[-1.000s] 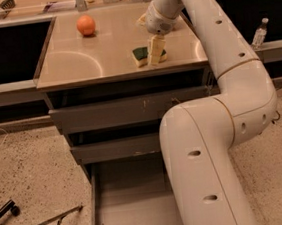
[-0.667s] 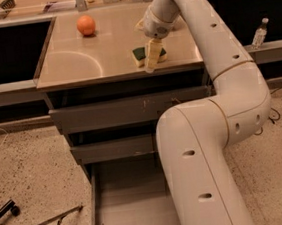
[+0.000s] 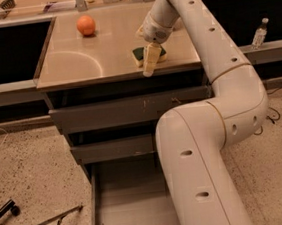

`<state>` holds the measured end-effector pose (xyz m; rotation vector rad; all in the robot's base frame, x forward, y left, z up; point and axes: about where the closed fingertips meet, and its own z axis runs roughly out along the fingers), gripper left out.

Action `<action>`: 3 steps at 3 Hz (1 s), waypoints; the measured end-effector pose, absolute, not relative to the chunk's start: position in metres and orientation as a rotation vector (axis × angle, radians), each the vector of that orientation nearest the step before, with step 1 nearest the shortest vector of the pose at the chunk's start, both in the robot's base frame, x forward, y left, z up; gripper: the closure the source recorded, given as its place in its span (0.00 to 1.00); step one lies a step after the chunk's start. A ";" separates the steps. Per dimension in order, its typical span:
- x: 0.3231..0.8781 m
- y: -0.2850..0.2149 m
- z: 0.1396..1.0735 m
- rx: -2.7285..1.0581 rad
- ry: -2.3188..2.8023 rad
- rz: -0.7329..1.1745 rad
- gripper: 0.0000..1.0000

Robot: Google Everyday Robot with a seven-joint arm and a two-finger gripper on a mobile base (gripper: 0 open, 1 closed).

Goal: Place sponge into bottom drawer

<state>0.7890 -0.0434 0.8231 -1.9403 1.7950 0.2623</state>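
The sponge point(image 3: 138, 53), dark green on top with pale yellow foam below, lies on the steel cabinet top point(image 3: 90, 59) near its front right edge. My gripper point(image 3: 150, 63) reaches down from the white arm and stands right at the sponge, in front of its right half, hiding part of it. The bottom drawer point(image 3: 124, 196) is pulled open below, and its flat grey floor shows with nothing on it. My arm's big lower link covers the drawer's right side.
An orange ball point(image 3: 86, 25) sits at the back left of the cabinet top. The two upper drawers point(image 3: 111, 112) are shut. A water bottle point(image 3: 260, 32) stands on a ledge at right. A black chair leg with a caster wheel and a metal hook point(image 3: 47, 224) lie on the floor at left.
My gripper has moved slightly down and toward the front edge of the cabinet top, beside the sponge. The sponge has stayed in place.
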 end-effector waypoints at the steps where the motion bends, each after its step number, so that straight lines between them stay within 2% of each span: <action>1: 0.786 -0.042 0.816 -1.933 1.827 0.292 0.00; 2: 0.784 -0.040 0.810 -1.930 1.847 0.318 0.00; 3: 0.784 -0.040 0.809 -1.929 1.849 0.321 0.16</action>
